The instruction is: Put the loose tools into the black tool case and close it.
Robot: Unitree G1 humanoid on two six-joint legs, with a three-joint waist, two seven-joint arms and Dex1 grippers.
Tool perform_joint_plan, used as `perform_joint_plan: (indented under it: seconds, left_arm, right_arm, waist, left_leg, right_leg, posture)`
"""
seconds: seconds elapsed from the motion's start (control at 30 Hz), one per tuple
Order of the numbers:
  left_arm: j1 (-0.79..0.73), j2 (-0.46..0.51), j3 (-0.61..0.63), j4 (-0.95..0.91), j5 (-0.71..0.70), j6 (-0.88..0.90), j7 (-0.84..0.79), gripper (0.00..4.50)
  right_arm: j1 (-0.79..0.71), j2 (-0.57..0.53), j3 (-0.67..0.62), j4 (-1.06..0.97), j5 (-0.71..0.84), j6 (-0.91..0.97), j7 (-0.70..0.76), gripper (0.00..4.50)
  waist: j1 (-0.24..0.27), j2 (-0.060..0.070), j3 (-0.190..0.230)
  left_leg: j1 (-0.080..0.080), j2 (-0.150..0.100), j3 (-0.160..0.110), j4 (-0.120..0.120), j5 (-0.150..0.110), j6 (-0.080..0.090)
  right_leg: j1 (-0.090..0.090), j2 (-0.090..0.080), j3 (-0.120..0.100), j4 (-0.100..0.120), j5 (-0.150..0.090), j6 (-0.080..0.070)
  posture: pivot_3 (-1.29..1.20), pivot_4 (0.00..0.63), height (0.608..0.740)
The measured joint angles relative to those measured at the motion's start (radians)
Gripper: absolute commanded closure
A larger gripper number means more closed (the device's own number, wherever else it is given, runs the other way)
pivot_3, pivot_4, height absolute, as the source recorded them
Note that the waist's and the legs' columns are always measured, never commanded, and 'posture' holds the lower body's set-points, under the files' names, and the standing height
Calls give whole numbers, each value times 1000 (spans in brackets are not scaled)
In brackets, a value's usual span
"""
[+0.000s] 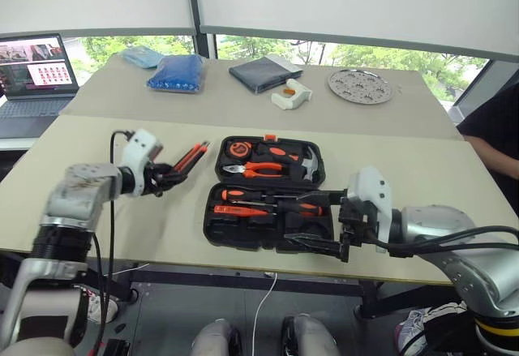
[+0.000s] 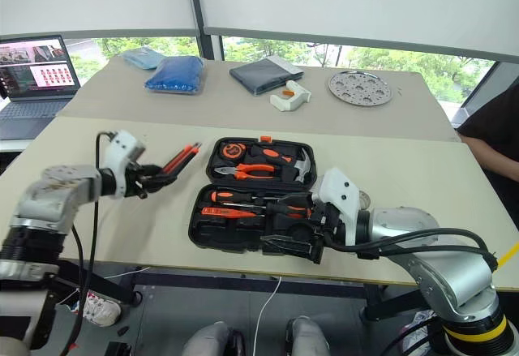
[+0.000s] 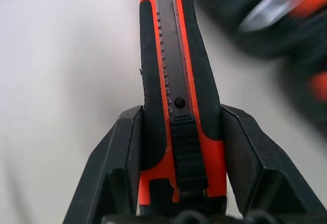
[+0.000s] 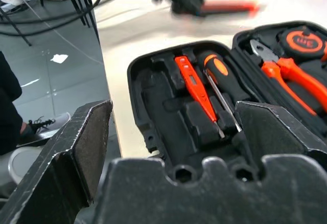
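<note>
On the beige table (image 1: 105,210) our left gripper (image 1: 172,177) is pinching the slim orange-black knife (image 3: 176,89); our right gripper (image 1: 324,226) is spreading its fingers beside the open black case (image 1: 217,228).

You have one open black tool case (image 1: 268,202) on the bench (image 1: 122,218) and one utility knife (image 1: 191,156). Inside the case, you count two screwdrivers (image 1: 243,196), one pliers (image 1: 258,169), one hammer (image 1: 309,164) and one tape measure (image 1: 238,149).

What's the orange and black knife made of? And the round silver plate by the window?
Utility knife: looks like glossy orange plastic with matte black rubbery grip strips; ridged slider.
Round plate: probably metal, judging by its dull grey sheen and punched holes.
</note>
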Motion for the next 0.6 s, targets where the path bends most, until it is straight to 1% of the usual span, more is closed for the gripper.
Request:
perform_joint_plan:
  seconds: [0.03, 0.1, 0.17, 0.2, 0.27, 0.33, 0.43, 0.47, 0.53, 0.6]
  left_arm:
    - [-13, 25, -10, -27, -11, -33, -93, 2730]
    - [-32, 50, -38, -53, -26, -53, -215, 2730]
    - [-59, 55, -101, -85, -43, -51, -347, 2730]
    - [-62, 55, -140, -113, -50, -50, -415, 2730]
    - [-63, 54, -214, -154, -64, -51, -495, 2730]
    - [-71, 52, -298, -178, -68, -66, -534, 2730]
    - [-95, 15, -369, -175, -62, -87, -541, 2730]
    - [-102, 2, -389, -165, -51, -96, -542, 2730]
    - [-124, -56, -433, -100, 12, -140, -542, 2730]
    - [-125, -90, -448, -55, 46, -162, -537, 2730]
  right_arm:
    - [10, -4, -4, -8, 4, 2, -2, 0]
    - [27, -16, -12, -20, 5, 4, -4, 0]
    - [45, -25, -21, -35, 5, 4, -8, 0]
    - [54, -27, -25, -37, 5, 4, -11, 0]
    - [61, -27, -30, -38, 3, 4, -17, 0]
    - [66, -27, -35, -41, 3, 5, -28, 0]
    - [83, -27, -39, -53, 4, 6, -49, 0]
    - [89, -27, -40, -59, 4, 8, -54, 0]
    - [106, -29, -56, -81, 21, 24, -75, 0]
    - [113, -35, -68, -95, 34, 31, -88, 0]
  waist:
    - [2, 0, 0]
    - [5, 0, 0]
    - [6, 0, 0]
    - [5, 0, 0]
    - [2, 0, 0]
    - [0, 0, 0]
    - [0, 0, 0]
    - [0, 0, 0]
    - [2, 0, 0]
    - [2, 0, 0]
  left_leg:
    - [-1, -1, 0, 0, 0, 0]
    - [0, -1, 1, 0, 0, 0]
    - [-1, -2, 1, 0, 0, 0]
    - [-1, -2, 1, 0, 0, 0]
    - [0, -2, 2, 0, 0, 0]
    - [0, -1, 1, 0, 0, 0]
    - [1, -1, 1, 0, 0, 1]
    - [1, -1, 1, 0, 0, 1]
    - [1, -1, 1, 1, 0, 1]
    - [0, -1, 1, 2, 0, 2]
  right_leg:
    - [0, 1, -1, 0, 0, 0]
    - [1, 5, -3, -1, -1, 2]
    - [1, 5, -4, -2, -5, 9]
    - [1, 6, -3, -2, -6, 10]
    - [1, 6, -2, -1, -6, 10]
    - [1, 7, -1, -1, -6, 10]
    - [1, 7, 2, 1, -6, 9]
    - [1, 7, 2, 1, -6, 9]
    - [2, 7, 2, 1, -6, 9]
    - [2, 7, 1, 1, -6, 9]
  posture:
    - [0, 150, 718]
    - [0, 150, 718]
    - [0, 150, 718]
    - [0, 150, 718]
    - [0, 150, 718]
    - [0, 150, 718]
    - [0, 150, 718]
    - [0, 150, 718]
    - [0, 150, 718]
    - [0, 150, 718]
